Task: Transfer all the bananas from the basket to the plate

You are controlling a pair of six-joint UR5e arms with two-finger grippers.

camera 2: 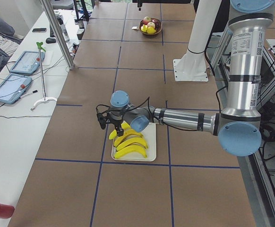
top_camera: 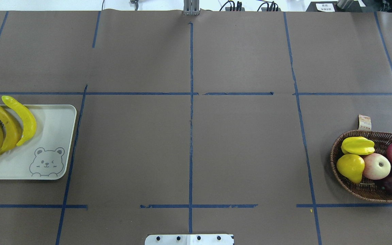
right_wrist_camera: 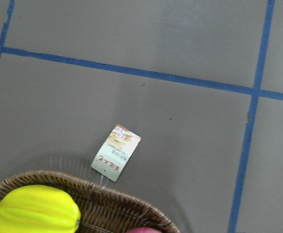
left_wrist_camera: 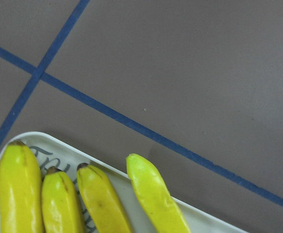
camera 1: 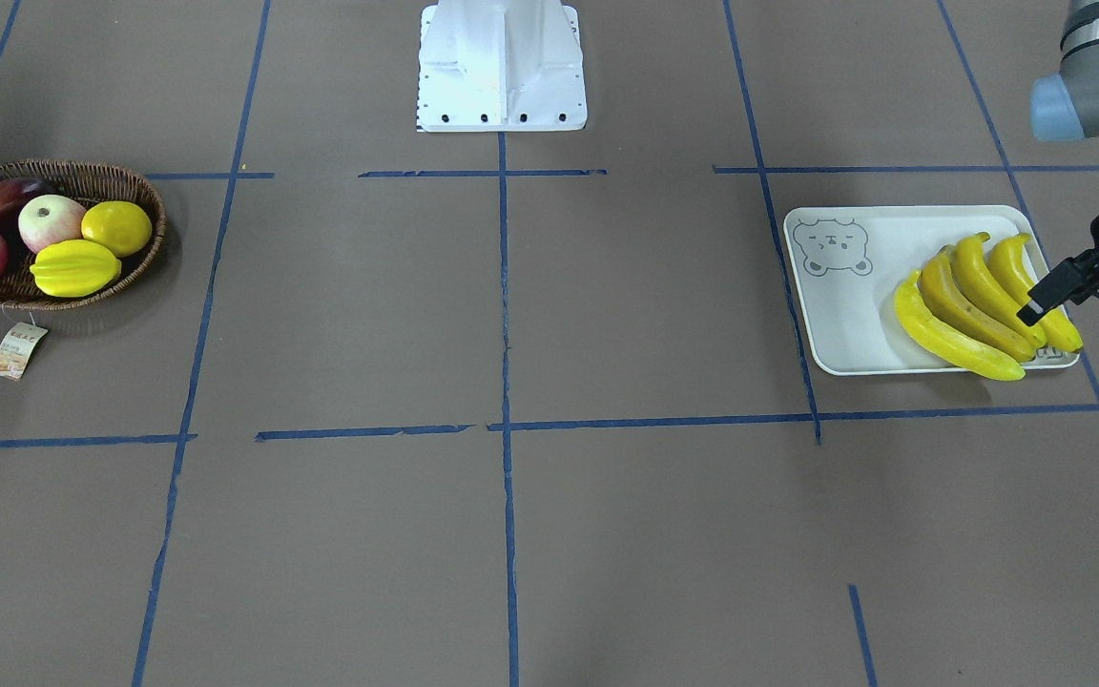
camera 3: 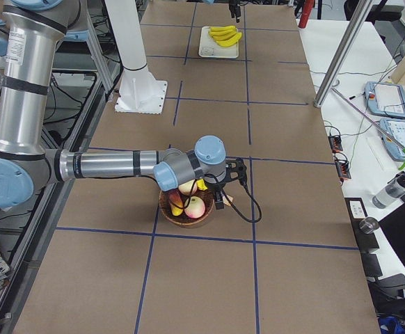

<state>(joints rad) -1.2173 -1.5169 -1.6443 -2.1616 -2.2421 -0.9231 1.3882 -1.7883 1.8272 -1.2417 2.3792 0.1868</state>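
Seemingly the last step is ending: four bananas [camera 1: 950, 342] are lying on the plate [camera 1: 855, 315] just under the fingers [camera 1: 1053, 289] of the left gripper [camera 1: 1032, 310], already released, so only retreating is remaining.

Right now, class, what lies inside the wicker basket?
Inside the basket are two pinkish apples, a lemon, a starfruit and a dark reddish fruit. The fruit covers the floor, so anything beneath it cannot be seen.
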